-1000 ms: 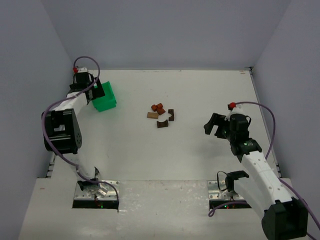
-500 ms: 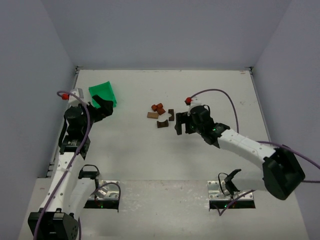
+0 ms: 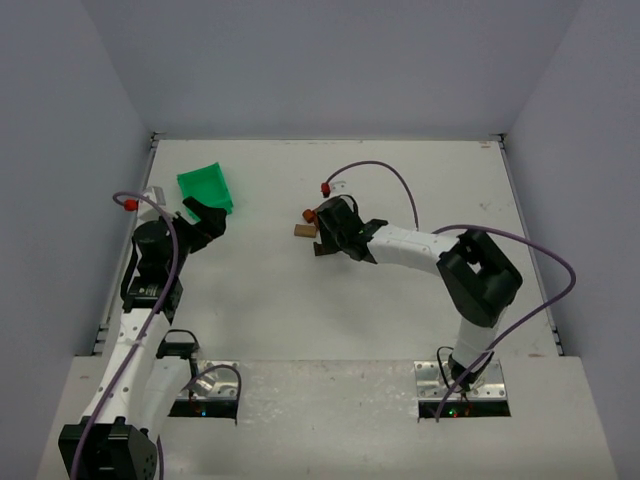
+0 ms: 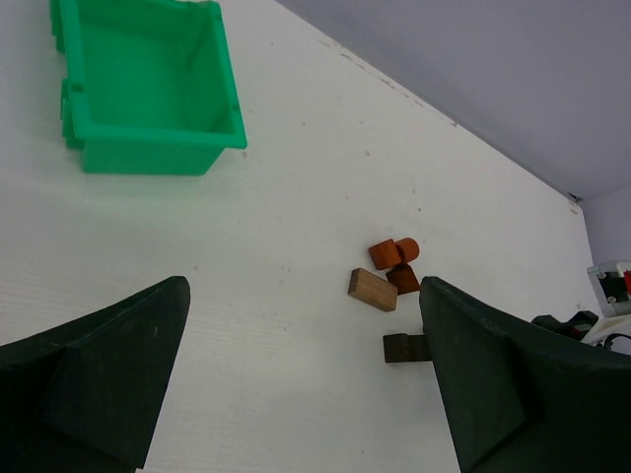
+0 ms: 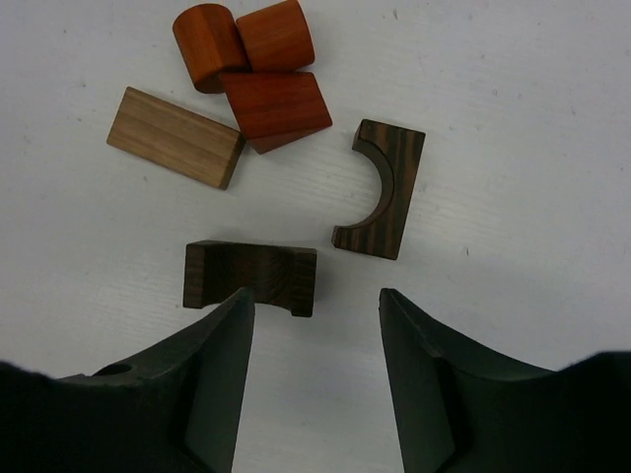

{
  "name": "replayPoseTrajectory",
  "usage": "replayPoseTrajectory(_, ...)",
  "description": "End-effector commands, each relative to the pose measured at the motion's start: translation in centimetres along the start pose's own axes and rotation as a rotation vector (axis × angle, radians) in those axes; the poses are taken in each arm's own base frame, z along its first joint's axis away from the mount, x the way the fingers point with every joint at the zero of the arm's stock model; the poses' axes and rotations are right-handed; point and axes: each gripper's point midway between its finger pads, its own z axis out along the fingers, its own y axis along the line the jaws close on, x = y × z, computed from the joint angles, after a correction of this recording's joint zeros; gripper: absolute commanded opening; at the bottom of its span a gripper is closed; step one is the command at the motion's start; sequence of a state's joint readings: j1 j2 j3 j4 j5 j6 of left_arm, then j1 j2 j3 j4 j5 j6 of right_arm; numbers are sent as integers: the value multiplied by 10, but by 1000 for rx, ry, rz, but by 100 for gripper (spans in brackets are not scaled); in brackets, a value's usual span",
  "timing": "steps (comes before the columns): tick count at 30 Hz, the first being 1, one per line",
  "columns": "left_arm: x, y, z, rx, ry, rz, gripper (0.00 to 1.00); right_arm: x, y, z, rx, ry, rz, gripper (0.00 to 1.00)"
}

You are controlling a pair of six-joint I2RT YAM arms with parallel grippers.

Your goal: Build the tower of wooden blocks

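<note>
The wooden blocks (image 4: 373, 289) lie loose and flat in a small cluster around the middle of the white table (image 3: 420, 190), well right of the green bin (image 3: 205, 187) at the far left. Two reddish-orange rounded pieces (image 5: 212, 44) touch a reddish block (image 5: 276, 106). A pale plank (image 5: 175, 137) lies just left of it, a dark brown arch (image 5: 380, 187) to its right, and a dark notched piece (image 5: 251, 276) nearest. The right gripper (image 5: 315, 301) hovers over the cluster, jaws parted over bare table, one fingertip by the notched piece's edge. The left gripper (image 4: 304, 296) hangs wide open near the bin, holding nothing.
</note>
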State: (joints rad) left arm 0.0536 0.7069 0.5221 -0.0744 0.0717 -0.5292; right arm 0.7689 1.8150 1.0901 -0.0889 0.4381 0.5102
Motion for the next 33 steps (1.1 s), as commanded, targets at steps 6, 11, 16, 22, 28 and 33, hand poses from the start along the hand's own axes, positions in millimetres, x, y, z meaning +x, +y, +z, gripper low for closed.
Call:
replayPoseTrajectory(6,-9,1,4,-10,-52,-39,100,2,2,13,68,22,7,40)
replayPoseTrajectory(11,-14,-4,6,16,-69,-38,100,4,6,20,58,36,3,34)
replayPoseTrajectory(16,-12,-4,8,17,-62,-40,100,7,7,23,62,46,7,31)
replayPoseTrajectory(22,-9,-4,10,18,-47,-39,100,5,9,21,47,39,1,17)
replayPoseTrajectory(28,-6,-12,10,67,-25,-26,100,-12,20,9,-55,-32,-44,4)
replayPoseTrajectory(33,9,-52,6,314,57,23,100,-33,31,-31,-225,-170,-82,0)
